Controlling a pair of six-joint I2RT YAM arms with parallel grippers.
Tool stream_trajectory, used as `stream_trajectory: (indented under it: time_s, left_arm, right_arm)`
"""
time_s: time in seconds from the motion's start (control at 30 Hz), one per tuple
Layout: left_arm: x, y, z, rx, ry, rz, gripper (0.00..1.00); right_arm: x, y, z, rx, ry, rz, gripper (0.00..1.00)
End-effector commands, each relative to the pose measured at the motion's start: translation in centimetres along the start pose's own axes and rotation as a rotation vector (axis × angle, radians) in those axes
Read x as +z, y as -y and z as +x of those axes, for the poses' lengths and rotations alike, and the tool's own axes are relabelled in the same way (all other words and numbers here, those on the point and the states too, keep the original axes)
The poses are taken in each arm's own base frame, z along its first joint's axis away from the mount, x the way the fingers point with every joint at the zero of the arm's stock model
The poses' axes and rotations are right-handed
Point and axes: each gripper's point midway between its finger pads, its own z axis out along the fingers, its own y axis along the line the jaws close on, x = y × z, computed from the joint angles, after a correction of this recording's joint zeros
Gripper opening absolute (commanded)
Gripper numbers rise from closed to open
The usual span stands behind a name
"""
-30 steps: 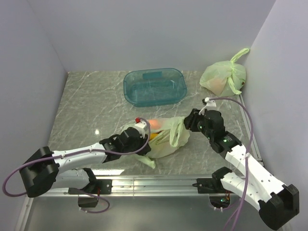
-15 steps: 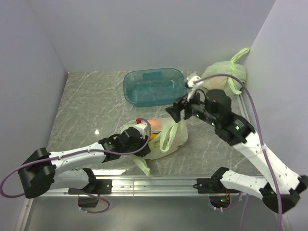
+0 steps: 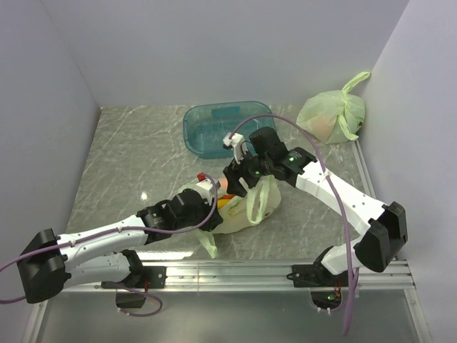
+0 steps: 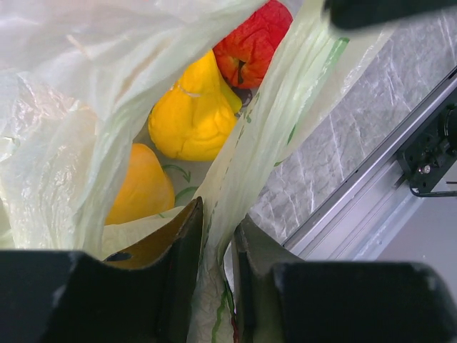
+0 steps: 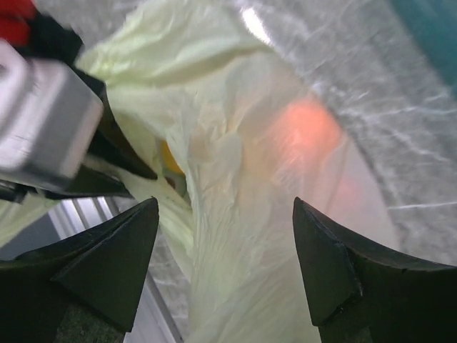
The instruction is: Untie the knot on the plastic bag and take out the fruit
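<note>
left claw [image 4: 218, 236]: clamped on plastic bag [image 3: 239, 218] film
right claw [image 5: 225, 211]: apart, over bag
fruit [image 4: 191, 118]: inside bag, on counter [image 3: 128, 157], 6 o'clock of teal tub [image 3: 214, 134]

**Film, sheen and metal**

The plastic bag [image 3: 246, 214] is thin, crinkled, translucent film. The fruit [image 4: 191, 118] looks wrinkled and dented. The bench [image 3: 136, 146] is marbled grey with a slight sheen; a brushed metal rail [image 3: 235, 270] lines its near edge. The tub [image 3: 214, 132] is glossy plastic.

Narrow opening into plastic bag [image 4: 50, 143] beside left gripper [image 4: 216, 225].
</note>
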Motion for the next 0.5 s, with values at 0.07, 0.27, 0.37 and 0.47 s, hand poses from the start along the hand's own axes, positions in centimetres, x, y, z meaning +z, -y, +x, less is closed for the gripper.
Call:
stream_trajectory:
  time_s: [0.07,0.27,0.37,0.47]
  left_arm:
    - [0.2,0.4,-0.6,0.029,0.023,0.011,0.28]
    - [0.0,0.7,-1.1,0.032,0.034,0.019,0.28]
    - [-0.2,0.8,-1.2,0.033,0.034,0.026,0.28]
    - [-0.5,1.1,-1.5,0.040,0.040,0.034,0.28]
  right_arm:
    - [1.1,-1.3,0.9,-0.041,-0.023,-0.086,0.80]
    - [2.5,-1.7,2.1,-0.047,-0.069,-0.100,0.76]
    - [3.1,-1.1,2.2,-0.040,-0.078,-0.061,0.71]
    - [3.9,-0.4,2.4,-0.040,-0.085,-0.037,0.64]
